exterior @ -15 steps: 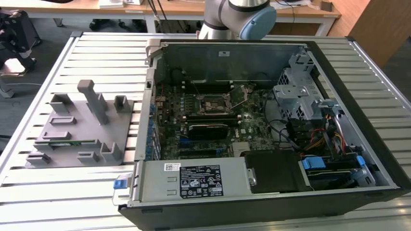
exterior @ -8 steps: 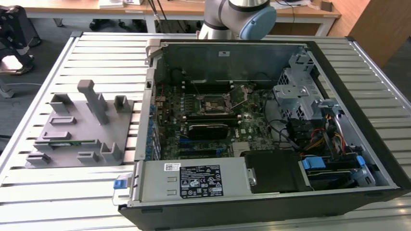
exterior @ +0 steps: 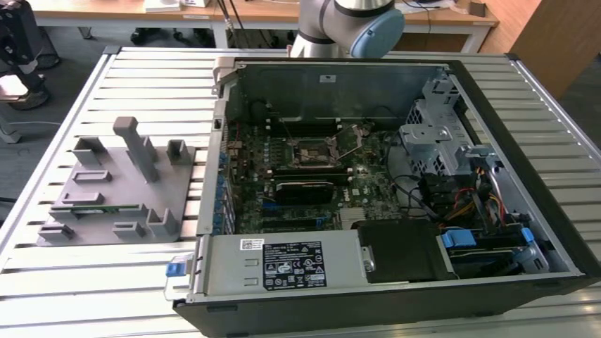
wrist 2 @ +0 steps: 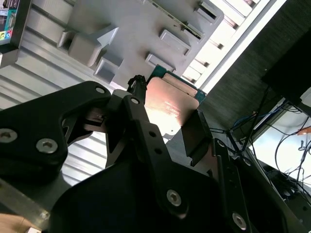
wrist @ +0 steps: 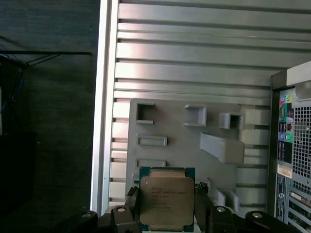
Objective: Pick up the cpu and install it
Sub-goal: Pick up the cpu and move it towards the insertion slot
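Note:
The cpu (wrist: 166, 199) is a flat square chip with a silver-grey metal top and a green edge, and it sits clamped between my gripper's (wrist: 166, 209) two black fingers (wrist: 131, 206). In the second wrist view the cpu (wrist 2: 170, 97) catches a warm glare, and the gripper (wrist 2: 167, 121) is shut on two of its opposite edges. It hangs well above the grey holder plate (wrist: 175, 126) on the slatted table. The black socket (exterior: 313, 151) with its metal frame lies in the middle of the motherboard inside the open computer case (exterior: 526, 176). The arm (exterior: 352, 21) stands behind the case.
The grey holder plate (exterior: 122, 186) with upright posts lies on the exterior view's left of the case, and a green memory stick (exterior: 98, 208) rests in it. Drive cage, cables and power supply (exterior: 281, 262) crowd the case. The table edge (wrist: 103, 97) runs beside the plate.

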Action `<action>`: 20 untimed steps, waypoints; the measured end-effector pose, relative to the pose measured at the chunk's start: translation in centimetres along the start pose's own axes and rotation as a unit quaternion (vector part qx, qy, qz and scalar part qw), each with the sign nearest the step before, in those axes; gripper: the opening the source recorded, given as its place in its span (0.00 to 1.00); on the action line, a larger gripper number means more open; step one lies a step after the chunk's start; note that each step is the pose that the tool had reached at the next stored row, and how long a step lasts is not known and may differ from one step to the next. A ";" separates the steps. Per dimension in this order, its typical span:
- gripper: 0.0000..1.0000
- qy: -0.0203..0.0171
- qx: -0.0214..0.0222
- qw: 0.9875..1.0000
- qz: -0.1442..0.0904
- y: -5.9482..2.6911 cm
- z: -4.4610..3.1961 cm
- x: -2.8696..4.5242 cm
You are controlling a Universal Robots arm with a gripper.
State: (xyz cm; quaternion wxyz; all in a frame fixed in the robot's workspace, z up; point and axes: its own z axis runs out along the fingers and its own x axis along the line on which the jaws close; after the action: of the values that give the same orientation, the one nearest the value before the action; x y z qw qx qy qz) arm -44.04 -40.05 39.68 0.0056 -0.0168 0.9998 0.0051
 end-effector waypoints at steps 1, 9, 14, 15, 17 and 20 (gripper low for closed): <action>0.54 0.000 0.000 1.000 0.000 0.00 -0.06 0.00; 0.54 0.000 0.000 1.000 0.000 0.01 -0.51 -0.01; 0.54 0.000 0.000 1.000 0.000 0.01 -0.63 -0.01; 0.54 0.000 0.000 1.000 0.000 0.01 -0.63 -0.01; 0.54 0.000 0.000 1.000 0.000 0.01 -0.66 -0.01; 0.54 0.000 0.000 1.000 0.000 0.01 -0.72 -0.01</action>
State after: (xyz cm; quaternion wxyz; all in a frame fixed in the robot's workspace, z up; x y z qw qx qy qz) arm -44.04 -40.05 40.40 0.0056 -0.0168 0.9998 0.0050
